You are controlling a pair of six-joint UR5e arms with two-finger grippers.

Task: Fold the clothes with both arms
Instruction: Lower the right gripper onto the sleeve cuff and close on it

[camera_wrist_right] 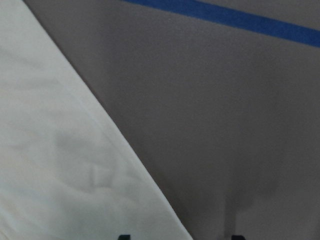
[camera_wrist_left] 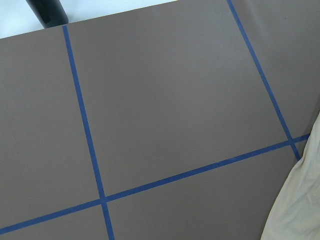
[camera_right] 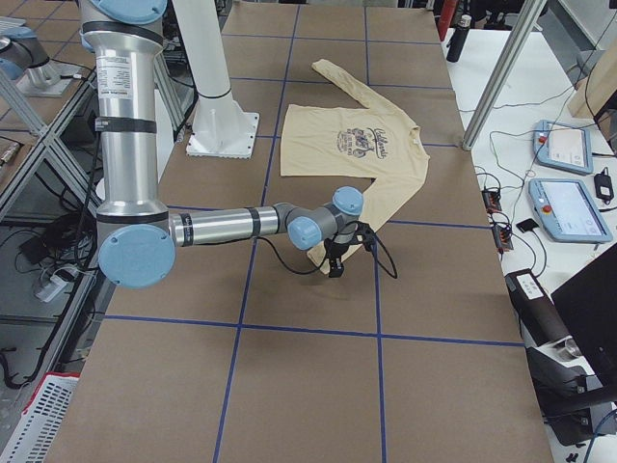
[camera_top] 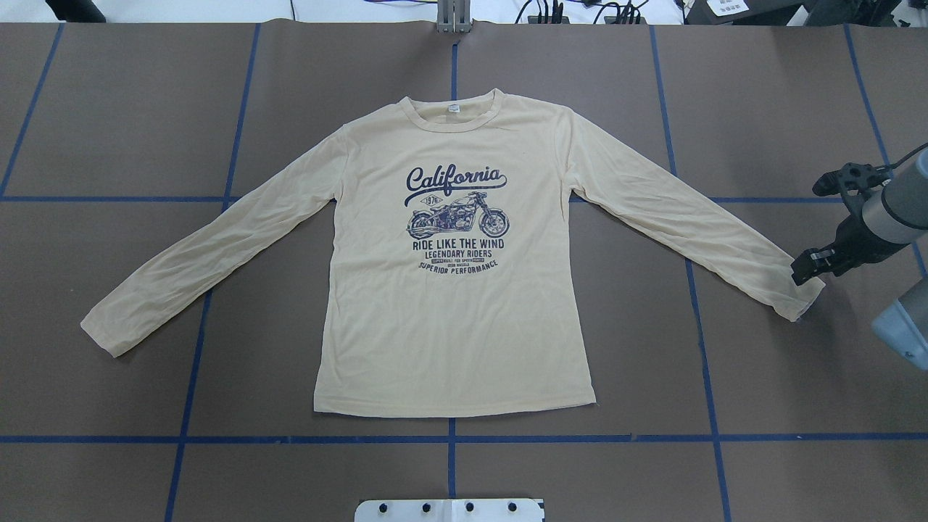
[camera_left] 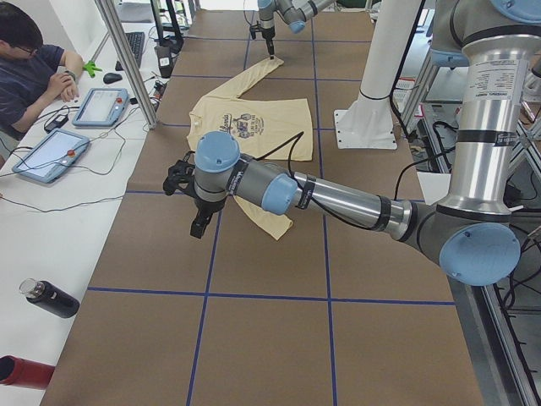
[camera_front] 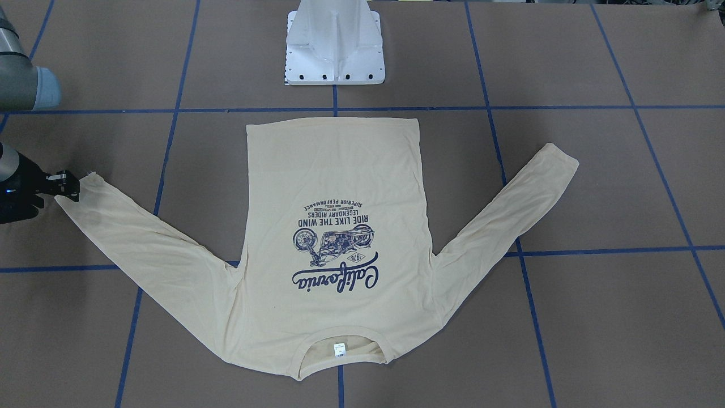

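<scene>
**Front-facing view:** the shirt (camera_front: 334,238) lies flat, print up, with the right gripper (camera_front: 69,186) at one sleeve cuff.
**Overhead view:** that cuff lies just beside the gripper.
**Left-side view:** the left gripper (camera_left: 199,225) hangs high above the table, well away from the other cuff; whether it is parted or closed cannot be told.
**Right wrist view:** the fingertips (camera_wrist_right: 123,237) are spread apart, and the sleeve edge runs between them.

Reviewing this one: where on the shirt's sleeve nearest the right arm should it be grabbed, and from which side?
Pinch the cuff of that sleeve, coming down from above at its outer end, where the open right claw is. The shirt lies flat, print up, with the sleeve stretched out straight, so the cuff is likely the easiest free edge to carry inward.
</scene>
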